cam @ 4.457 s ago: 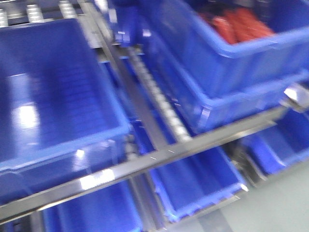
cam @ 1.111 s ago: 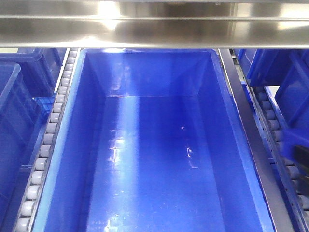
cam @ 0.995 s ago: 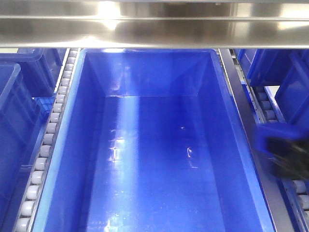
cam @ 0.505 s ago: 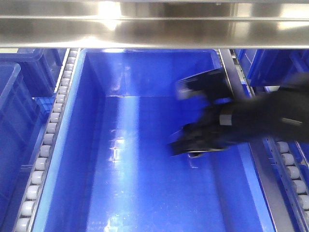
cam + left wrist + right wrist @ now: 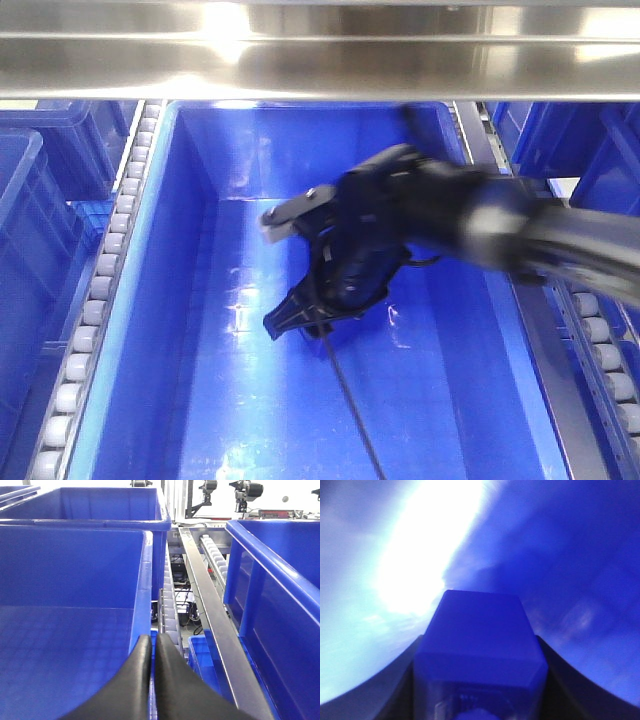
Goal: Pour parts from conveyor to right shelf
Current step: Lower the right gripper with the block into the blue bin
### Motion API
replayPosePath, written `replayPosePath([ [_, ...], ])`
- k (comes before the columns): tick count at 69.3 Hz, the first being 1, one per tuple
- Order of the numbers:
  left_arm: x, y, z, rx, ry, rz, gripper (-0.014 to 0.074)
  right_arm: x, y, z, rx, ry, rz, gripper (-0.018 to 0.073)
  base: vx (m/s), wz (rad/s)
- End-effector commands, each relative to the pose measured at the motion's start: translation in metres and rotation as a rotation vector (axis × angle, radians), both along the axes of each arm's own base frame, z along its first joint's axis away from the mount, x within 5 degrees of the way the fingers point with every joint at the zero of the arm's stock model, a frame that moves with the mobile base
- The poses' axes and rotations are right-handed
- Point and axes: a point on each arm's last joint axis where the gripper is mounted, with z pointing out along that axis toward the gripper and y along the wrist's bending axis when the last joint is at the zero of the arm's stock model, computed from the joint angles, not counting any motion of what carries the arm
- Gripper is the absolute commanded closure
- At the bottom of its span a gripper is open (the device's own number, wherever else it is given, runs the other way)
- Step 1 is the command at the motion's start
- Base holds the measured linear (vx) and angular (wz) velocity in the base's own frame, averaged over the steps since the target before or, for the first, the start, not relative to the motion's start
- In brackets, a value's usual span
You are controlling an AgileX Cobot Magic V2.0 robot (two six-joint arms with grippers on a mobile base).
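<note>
The right shelf's steel beam (image 5: 320,50) crosses the top of the front view, above a deep blue bin (image 5: 160,300) on roller tracks (image 5: 95,300). My right gripper (image 5: 278,275) reaches in from the right and hangs inside this bin, above its floor. In the right wrist view the right gripper (image 5: 480,652) is shut on a blue block, the part (image 5: 480,635), with the bin's glossy blue inside behind it. My left gripper (image 5: 152,647) is shut on nothing, over the edge of a bin (image 5: 65,580). The conveyor is out of view.
More blue bins stand on both sides (image 5: 30,260) (image 5: 600,170). A cable (image 5: 350,410) trails from the right gripper across the bin floor. In the left wrist view a steel rail (image 5: 205,595) and rollers (image 5: 167,615) run between bins, with another bin (image 5: 280,590) at right.
The right arm came in from the right edge and has swung further left and deeper into the middle bin. The bin and the shelf have not moved.
</note>
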Motion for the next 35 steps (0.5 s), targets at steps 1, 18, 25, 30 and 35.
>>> replayPosePath([
  [1,-0.002,0.000,0.015,-0.011,-0.111,-0.006,0.0603,0.007,0.002,0.019,0.034,-0.064,0.004,0.0564,0.00,0.00],
  [18,-0.002,0.000,0.015,-0.011,-0.111,-0.006,0.0603,0.012,0.004,-0.004,0.013,-0.005,-0.012,0.0564,0.00,0.00],
  [25,-0.002,0.000,0.015,-0.011,-0.111,-0.006,0.0603,0.012,0.004,-0.007,0.005,0.004,-0.012,0.0554,0.00,0.00],
  [30,-0.002,0.000,0.015,-0.011,-0.111,-0.006,0.0603,0.012,0.004,-0.007,0.005,0.004,-0.012,0.0522,0.00,0.00],
  [35,-0.002,0.000,0.015,-0.011,-0.111,-0.006,0.0603,0.012,0.004,-0.007,0.002,0.006,-0.008,0.0459,0.00,0.00],
])
